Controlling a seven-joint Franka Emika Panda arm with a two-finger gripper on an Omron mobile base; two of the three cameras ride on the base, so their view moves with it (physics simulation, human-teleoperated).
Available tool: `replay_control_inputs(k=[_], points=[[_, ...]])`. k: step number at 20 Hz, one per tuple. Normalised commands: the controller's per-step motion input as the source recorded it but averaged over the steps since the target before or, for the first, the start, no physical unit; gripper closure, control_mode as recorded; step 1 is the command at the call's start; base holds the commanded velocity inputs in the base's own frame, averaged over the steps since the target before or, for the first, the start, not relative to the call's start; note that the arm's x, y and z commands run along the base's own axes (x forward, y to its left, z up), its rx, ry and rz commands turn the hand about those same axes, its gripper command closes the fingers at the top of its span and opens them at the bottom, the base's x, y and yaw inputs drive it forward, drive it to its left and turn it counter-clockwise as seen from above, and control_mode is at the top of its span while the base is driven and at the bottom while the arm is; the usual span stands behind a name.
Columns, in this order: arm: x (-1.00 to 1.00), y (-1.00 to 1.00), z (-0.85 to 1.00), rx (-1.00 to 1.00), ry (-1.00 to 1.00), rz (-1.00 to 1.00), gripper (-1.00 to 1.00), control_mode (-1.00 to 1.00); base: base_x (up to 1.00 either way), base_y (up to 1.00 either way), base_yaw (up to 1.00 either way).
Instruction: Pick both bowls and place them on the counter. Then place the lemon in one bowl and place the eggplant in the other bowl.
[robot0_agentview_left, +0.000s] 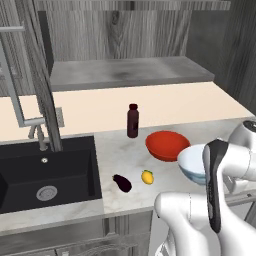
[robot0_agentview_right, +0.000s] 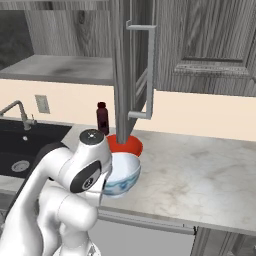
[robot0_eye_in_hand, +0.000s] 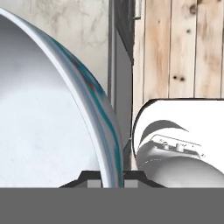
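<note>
Big, round, shiny white arm (robot0_agentview_right: 60, 200) with smooth fat parts like tubes. Dark grey bands at the joints, plus a long black strip at four o'clock in the left base view. Flat grey cap with tiny dots on top of one joint.

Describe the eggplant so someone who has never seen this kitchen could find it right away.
Start at the black sink set into the marbled counter. Just right of the sink, near the counter's front edge, lies the eggplant, with the lemon close on its right. It is the small dark purple oblong lying flat, unlike the yellow lemon or the upright maroon bottle farther back.
</note>
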Motion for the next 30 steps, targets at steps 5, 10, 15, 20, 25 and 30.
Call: replay_control_inputs(k=[5,10,15,20,25,30], points=[[0.40,-0.02,-0.23,0.00,0.00,-0.05,1.00,-1.00,0.00,0.00,0.00],[0.36,-0.12,-0.26,0.00,0.00,-0.01,1.00,-1.00,0.00,0.00,0.00],[0.16,-0.10,-0.37,0.04,0.00,0.00,1.00,-1.00,0.00,0.00,0.00],[0.16,-0.18,-0.25,0.04,0.00,0.00,1.00,-1.00,0.00,0.00,0.00],[0.25,-0.04,-0.13,0.00,0.00,0.00,1.00,-1.00,0.00,0.00,0.00],[0.26,-0.01,-0.13,0.00,0.00,0.00,1.00,-1.00,0.00,0.00,0.00]])
